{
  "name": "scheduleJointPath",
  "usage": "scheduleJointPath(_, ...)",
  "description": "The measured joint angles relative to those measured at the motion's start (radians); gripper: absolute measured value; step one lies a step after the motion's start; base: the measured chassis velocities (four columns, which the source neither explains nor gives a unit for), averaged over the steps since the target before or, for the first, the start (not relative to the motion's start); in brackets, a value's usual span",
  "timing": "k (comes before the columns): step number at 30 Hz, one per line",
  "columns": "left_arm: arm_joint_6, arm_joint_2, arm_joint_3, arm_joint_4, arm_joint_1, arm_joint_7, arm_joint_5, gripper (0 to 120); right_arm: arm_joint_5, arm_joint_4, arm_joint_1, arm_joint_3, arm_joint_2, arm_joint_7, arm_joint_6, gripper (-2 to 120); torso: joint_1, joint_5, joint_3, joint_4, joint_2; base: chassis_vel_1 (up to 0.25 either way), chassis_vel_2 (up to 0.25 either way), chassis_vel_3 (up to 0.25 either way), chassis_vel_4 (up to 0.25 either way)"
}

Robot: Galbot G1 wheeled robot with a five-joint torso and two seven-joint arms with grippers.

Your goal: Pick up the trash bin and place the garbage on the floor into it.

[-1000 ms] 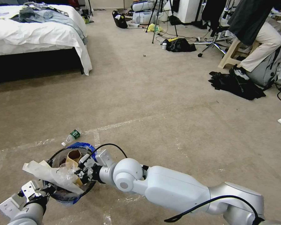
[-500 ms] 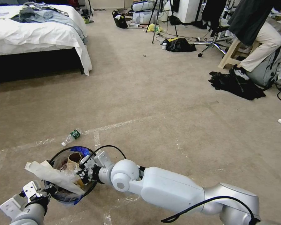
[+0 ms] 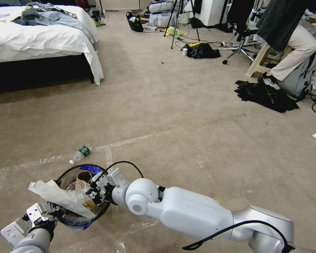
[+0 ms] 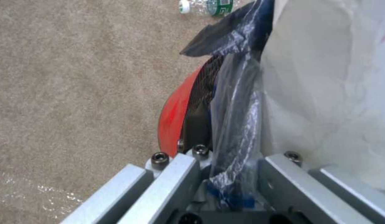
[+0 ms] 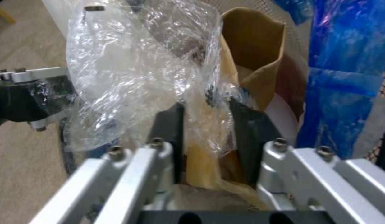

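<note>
Down at the near edge of the floor [image 3: 172, 116], the left gripper [image 3: 50, 213] pinches the rim of the trash bin [image 3: 68, 219], its jaws closed over the black rim and the bunched bag liner [image 4: 236, 130]; the left wrist view shows the bin's red base bulging just beyond the fingers [image 4: 184, 177]. A long pale sheet of paper [image 3: 56, 196] drapes across the bin's mouth and sticks out past the rim.

Reaching in from the other side, the right gripper [image 3: 91, 194] is inside the bin's opening. In the right wrist view its dark pads [image 5: 169, 130] stand a narrow gap apart, with a tan cardboard piece [image 5: 252, 53] and crinkled clear plastic film [image 5: 134, 68] between them; the film veils the contact, so I cannot tell whether they truly clamp it. The liner's blue edge [image 5: 346, 77] hangs just beside.

Just beyond the bin, a clear green-labelled bottle [image 3: 80, 153] lies on its side on the carpet, near a whitish tape line [image 3: 130, 141] and apart from the bin.

Farther off, a white-sheeted bed [image 3: 42, 38] stands by the far left edge of the floor, a heap of black clothes [image 3: 267, 96] lies toward the far right, and a tripod [image 3: 182, 21] stands at the back.
</note>
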Motion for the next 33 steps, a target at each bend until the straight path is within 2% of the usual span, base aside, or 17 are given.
scheduleJointPath(1,0.000,0.000,0.000,0.000,0.000,0.000,0.000,0,0.000,0.000,0.000,0.000,0.000,0.000,0.000,35,0.000,0.0000,0.000,0.0000,0.000,0.000,0.000,0.000,0.000)
scheduleJointPath(4,0.000,0.000,0.001,0.002,0.000,0.000,0.001,0,0.000,0.005,-0.002,0.004,-0.004,0.004,-0.001,50,0.000,0.0000,0.000,0.0000,0.000,0.000,0.000,0.000,0.000)
scheduleJointPath(5,0.000,0.000,0.001,0.002,0.000,0.000,0.001,0,0.000,0.005,-0.002,0.004,-0.004,0.004,-0.001,50,0.000,0.0000,0.000,0.0000,0.000,0.000,0.000,0.000,0.000)
scheduleJointPath(10,-0.001,-0.001,0.002,0.005,0.000,0.000,0.003,0,-0.001,0.005,-0.005,0.012,-0.004,0.007,-0.001,70,0.000,0.0000,0.000,0.0000,0.000,0.000,0.000,0.000,0.000)
scheduleJointPath(11,-0.001,-0.001,0.002,0.005,0.000,0.000,0.003,0,-0.001,0.005,-0.005,0.012,-0.004,0.007,-0.001,70,0.000,0.0000,0.000,0.0000,0.000,0.000,0.000,0.000,0.000)
scheduleJointPath(13,-0.001,-0.002,0.002,0.006,0.000,0.000,0.004,0,-0.002,0.007,-0.005,0.014,-0.004,0.007,-0.001,82,0.000,0.0000,0.000,0.0000,0.000,0.000,0.000,0.000,0.000)
scheduleJointPath(14,-0.001,-0.002,0.002,0.006,0.000,0.000,0.004,0,-0.002,0.007,-0.005,0.014,-0.004,0.007,-0.001,82,0.000,0.0000,0.000,0.0000,0.000,0.000,0.000,0.000,0.000)
scheduleJointPath(16,-0.002,-0.003,0.002,0.009,0.000,0.001,0.004,0,-0.001,0.013,-0.004,0.022,-0.004,0.007,0.000,92,0.000,0.0000,0.000,0.0000,0.000,0.000,0.000,0.000,0.000)
scheduleJointPath(19,-0.002,-0.003,0.002,0.012,-0.001,0.001,0.005,0,0.000,0.022,-0.003,0.035,-0.005,0.007,0.000,99,0.000,0.0000,0.000,0.0000,0.000,0.000,0.000,0.000,0.000)
scheduleJointPath(33,-0.002,-0.003,0.006,0.015,-0.009,0.001,0.007,0,0.001,0.044,0.003,0.051,-0.023,0.007,0.001,100,0.000,0.0000,0.000,0.0000,0.000,0.000,0.000,0.000,0.000)
